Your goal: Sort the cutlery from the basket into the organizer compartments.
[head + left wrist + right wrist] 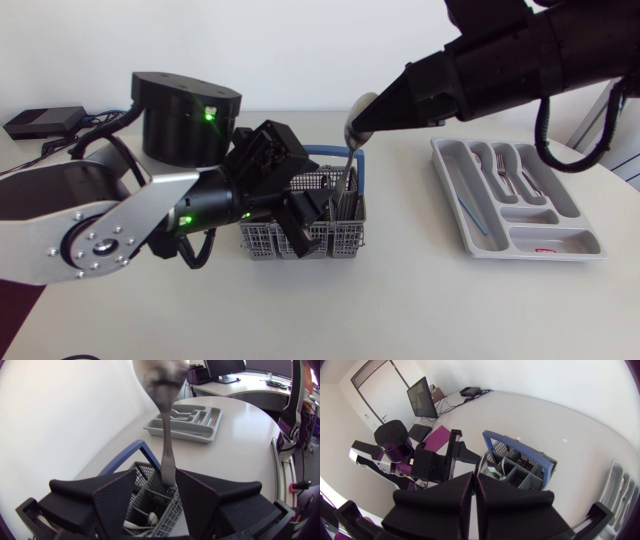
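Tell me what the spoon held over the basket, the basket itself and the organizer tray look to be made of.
The long silver spoon: likely polished steel, judging by its bright metallic sheen. The grey lattice basket: seemingly moulded plastic with a matte finish; its blue handle looks plastic as well. The light grey compartment organizer: probably plastic too, with smooth, rounded moulded dividers and a dull sheen.

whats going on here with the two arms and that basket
The right tool is shut on a spoon near its bowl end. It holds the spoon upright, with the handle's tip in the air above the basket. The left tool is open close by the basket and grips nothing. The organizer sits on the table at the right arm's side and already holds some cutlery.
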